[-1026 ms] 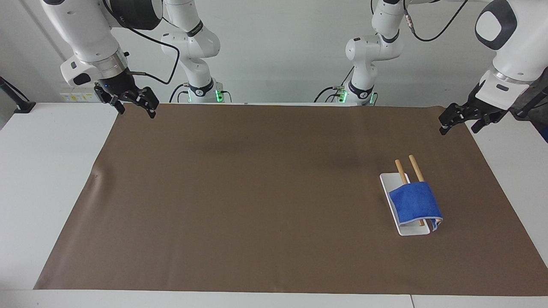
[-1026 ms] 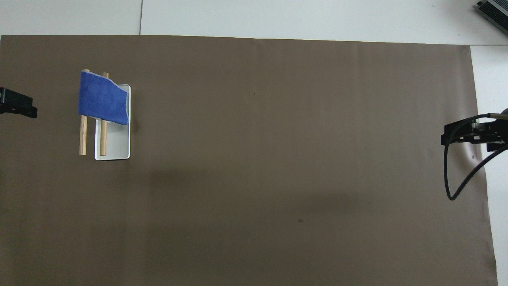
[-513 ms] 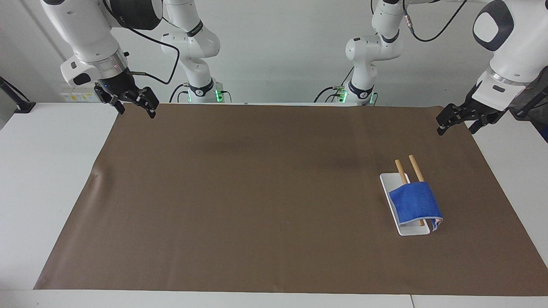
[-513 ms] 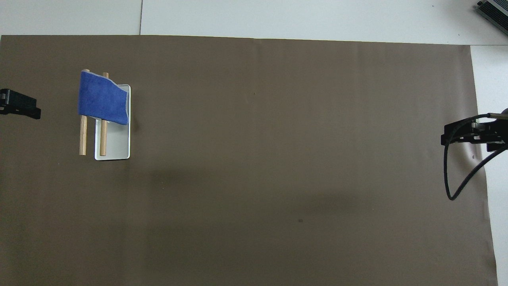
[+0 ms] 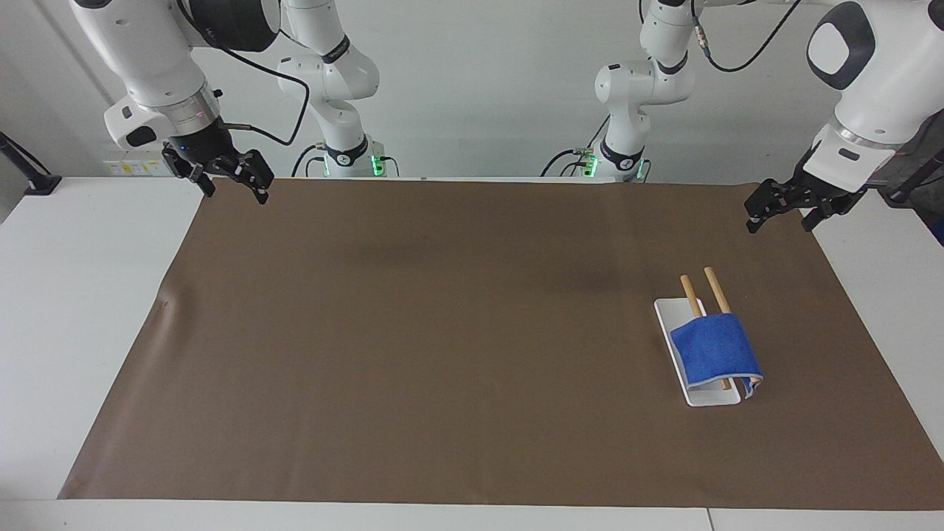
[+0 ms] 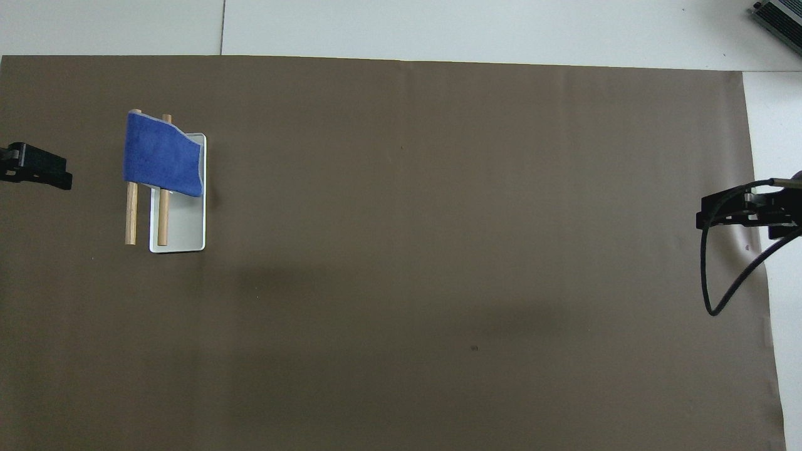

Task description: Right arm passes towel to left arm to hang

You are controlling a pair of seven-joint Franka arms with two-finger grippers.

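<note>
The blue towel hangs draped over two wooden rods that rest on a white tray, toward the left arm's end of the table. It also shows in the overhead view, covering the rods at their end farther from the robots. My left gripper is open and empty, raised over the mat's edge beside the rack, apart from the towel; it also shows in the overhead view. My right gripper, with the looping black cable, is open and empty over the mat's edge at the right arm's end.
A brown mat covers most of the white table. The tray lies on it. A grey device sits off the mat at the table's corner farthest from the robots, at the right arm's end.
My left gripper has drifted a little inward over the mat, toward the rack with the towel. The right arm, towel, rods and tray have not moved.
</note>
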